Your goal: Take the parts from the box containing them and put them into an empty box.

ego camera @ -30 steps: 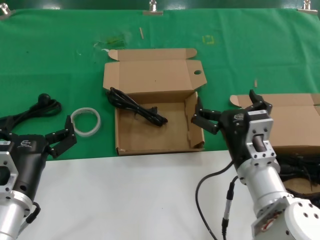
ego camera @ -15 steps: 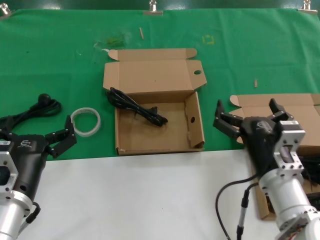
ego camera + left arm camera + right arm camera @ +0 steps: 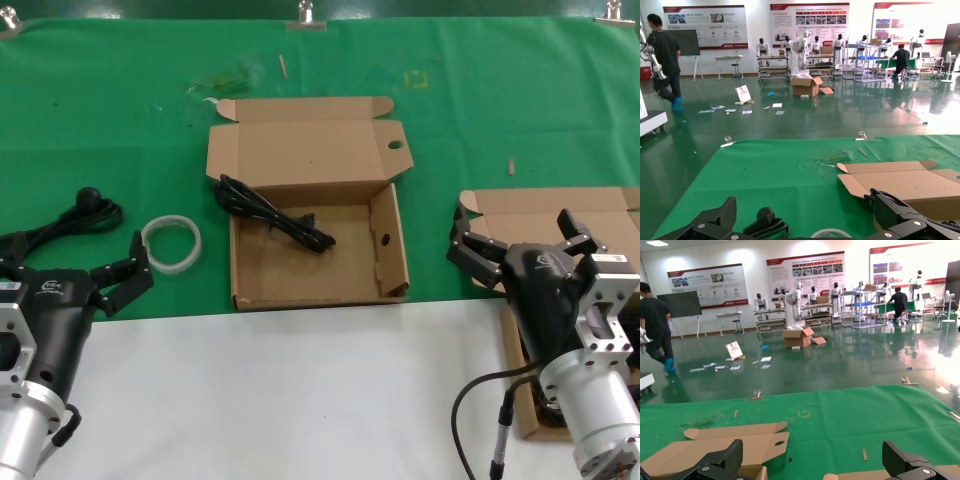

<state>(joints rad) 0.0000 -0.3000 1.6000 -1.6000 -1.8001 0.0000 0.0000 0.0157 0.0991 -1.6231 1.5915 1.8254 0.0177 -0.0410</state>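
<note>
- one black cable (image 3: 275,213) lies in the open box with the holed tab (image 3: 330,272), mid-table on green cloth (image 3: 480,110).
- the right gripper (image 3: 522,246), fingers spread wide and empty, hovers over the second box (image 3: 560,212) at the right edge.
- the left gripper (image 3: 68,268) hangs open near a white ring (image 3: 171,243).
- behind: a glossy green-floored hall (image 3: 790,115) with wall posters.

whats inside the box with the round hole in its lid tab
One black cable lies in the box with the round hole in its lid tab, draped from the back left rim down onto the floor. The rest of the floor shows bare cardboard. The front wall hides the strip just behind it.
</note>
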